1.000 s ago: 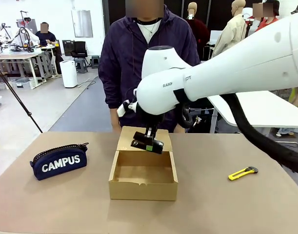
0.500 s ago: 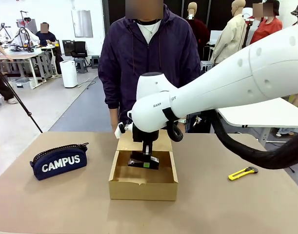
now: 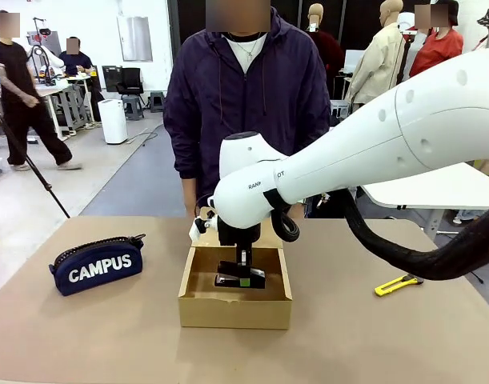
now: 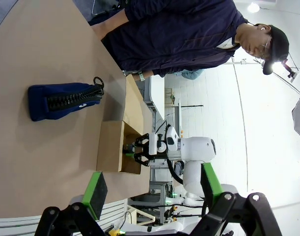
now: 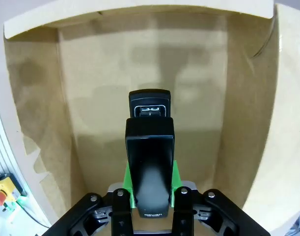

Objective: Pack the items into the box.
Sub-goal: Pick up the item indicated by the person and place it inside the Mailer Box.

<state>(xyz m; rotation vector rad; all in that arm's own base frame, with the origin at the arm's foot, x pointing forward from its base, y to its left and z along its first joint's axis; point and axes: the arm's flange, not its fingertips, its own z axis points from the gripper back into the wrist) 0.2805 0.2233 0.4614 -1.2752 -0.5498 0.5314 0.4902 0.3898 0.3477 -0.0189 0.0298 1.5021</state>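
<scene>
- While the black stapler (image 3: 240, 279) sits low inside the box (image 3: 234, 310), at the lower middle of the front view, the right gripper (image 3: 242, 277) is clamped on its sides; whether it touches the floor I cannot tell.
- Step in hand, by my judgement: setting down the first item. The next move calls for letting go, then rising straight up, clear of the walls.
- Outside the box, the navy pouch (image 3: 98, 265) lies at lower left and the utility knife (image 3: 398, 283) at lower right, both unpacked.
- The left gripper (image 4: 152, 187) hangs empty, fingers spread apart.
</scene>
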